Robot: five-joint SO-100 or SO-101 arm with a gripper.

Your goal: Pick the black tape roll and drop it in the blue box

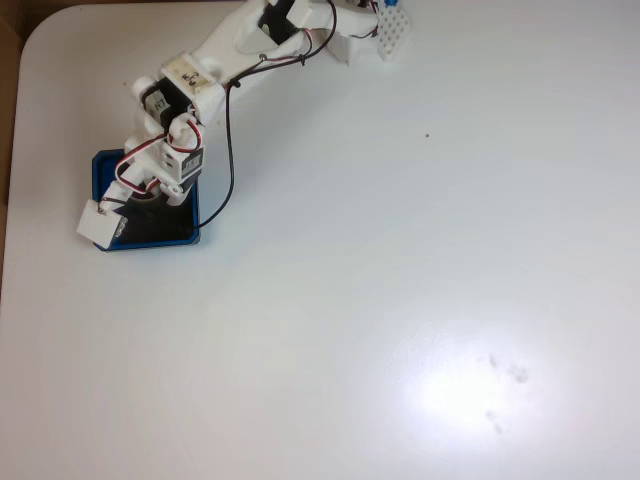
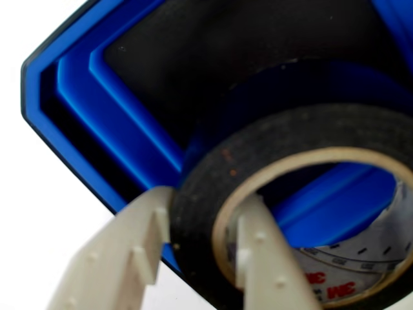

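Black tape roll (image 2: 271,213) gripped over the blue box (image 2: 97,90).
Held by its wall in the wrist view (one finger (image 2: 261,258) through the pale core, the other outside), tool (image 2: 200,248) clamped on it, poised above the box's dark floor; box near the white worktop (image 1: 400,300) left edge in the fixed view.

We see a white table (image 1: 400,250) with a rounded corner at the upper left of the fixed view. On it, near the left edge, sits the blue box (image 1: 104,172), flat on the surface. At the top edge stands the arm's white base (image 1: 352,42), and just beside it a small white block with blue dots (image 1: 394,30), perhaps a breadboard. A tiny dark speck (image 1: 427,136) and faint smudges (image 1: 505,385) mark the tabletop.
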